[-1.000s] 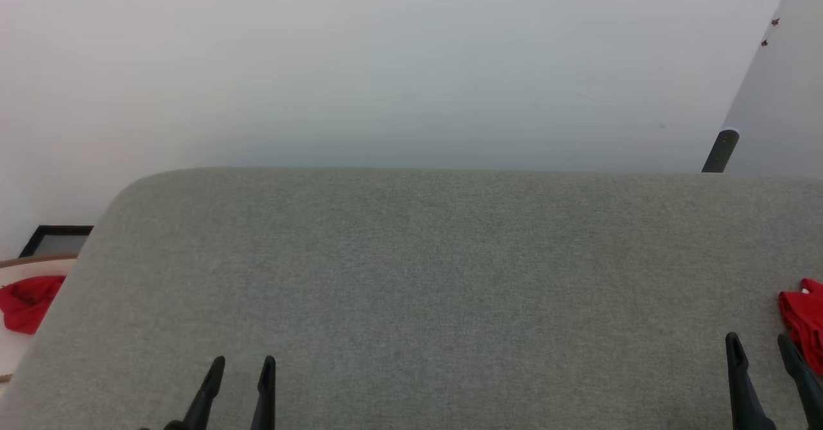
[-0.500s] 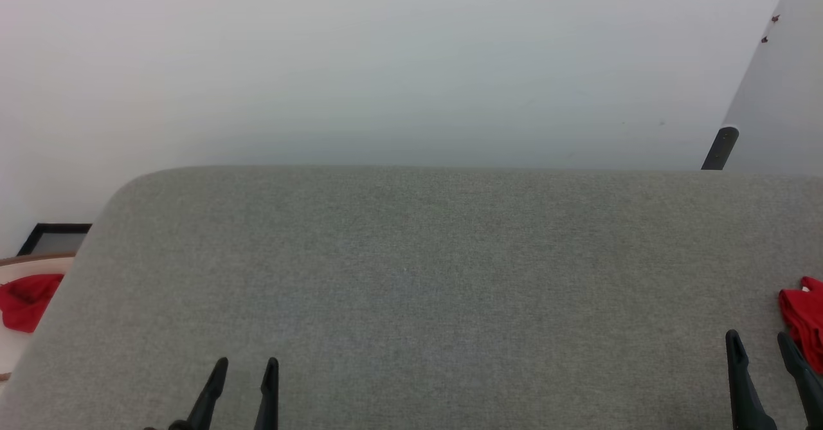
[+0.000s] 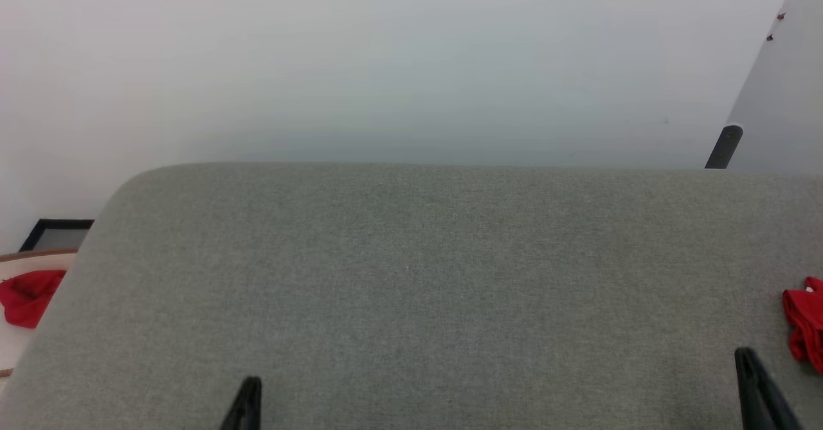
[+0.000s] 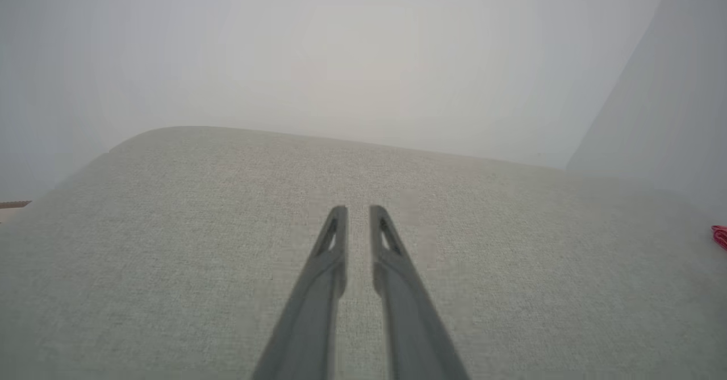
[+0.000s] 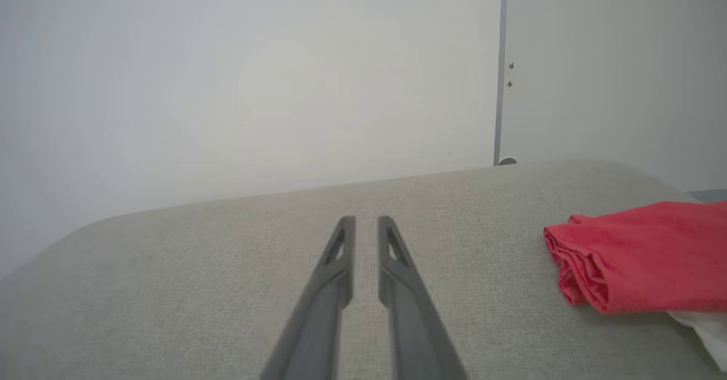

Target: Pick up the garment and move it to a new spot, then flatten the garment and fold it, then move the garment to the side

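Slipping lower than a second ago, the left pincer (image 4: 358,212) and right pincer (image 5: 366,221) hover empty over the grey fabric table (image 3: 411,276), fingers a slim gap apart, and the folded red garment (image 5: 636,255), near the right pincer's right, is already set aside.

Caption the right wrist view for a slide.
Empty right pincer points across grey surface; folded red garment lies to its right.
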